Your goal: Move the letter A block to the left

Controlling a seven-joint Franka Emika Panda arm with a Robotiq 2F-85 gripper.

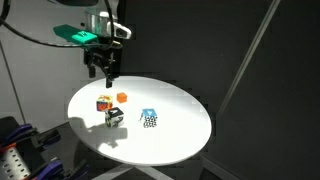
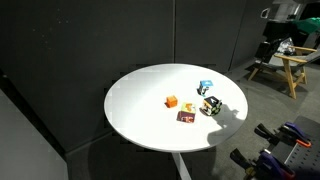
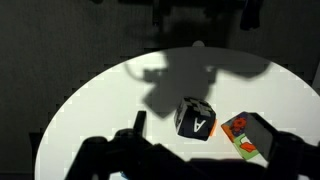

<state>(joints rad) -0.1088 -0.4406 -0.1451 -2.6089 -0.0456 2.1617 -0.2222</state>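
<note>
Overhead, gripper [image 1: 105,72] hangs above round white table [image 1: 180,100], fingers apart and empty, letter A block [image 3: 195,118] just beside brown-red cube [image 3: 240,135].

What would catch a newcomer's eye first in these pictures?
The bright round white table stands out against dark walls, with a small cluster of cubes on it. The gripper hangs open above its edge, and the wrist view centres on the black letter A block.
</note>
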